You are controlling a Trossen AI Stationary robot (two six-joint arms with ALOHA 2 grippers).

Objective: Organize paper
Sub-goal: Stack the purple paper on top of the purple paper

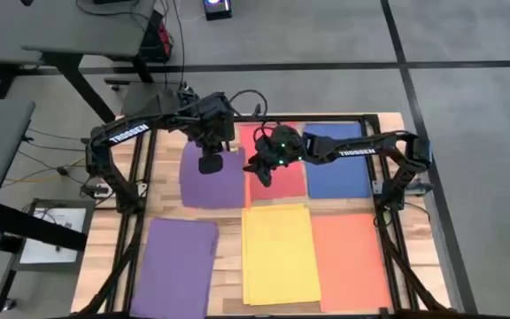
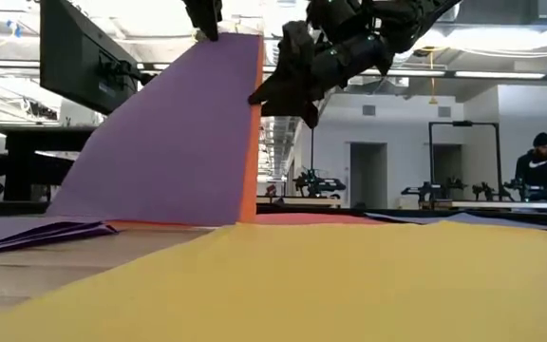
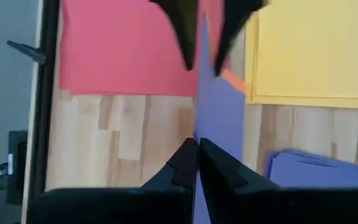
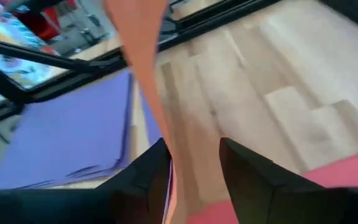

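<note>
Coloured paper lies in piles on the table: purple (image 1: 175, 266) at the near left, yellow (image 1: 280, 252), orange (image 1: 348, 261), red (image 1: 286, 182) and blue (image 1: 337, 164). One purple sheet (image 2: 179, 133) stands raised over bare wood, with an orange sheet (image 2: 251, 142) showing along its edge. My left gripper (image 1: 211, 162) is shut on the top of the raised sheet. My right gripper (image 4: 194, 155) is open beside it, over the red pile, one finger on each side of the raised orange edge (image 4: 148, 74). My left gripper pinches the raised purple sheet's top edge (image 3: 199, 134) between its two fingers, coming from above and pointing down. The sheet hangs below the fingers, and its lower edge (image 2: 150, 220) is over the bare wood. My right gripper straddles the orange edge; I cannot tell whether a finger (image 4: 154, 171) touches it.
Bare wood (image 1: 228, 221) shows between the piles. A dark metal frame (image 1: 140, 204) runs along the table's sides. In the low view, people sit at desks (image 2: 539, 161) in the room beyond the table.
</note>
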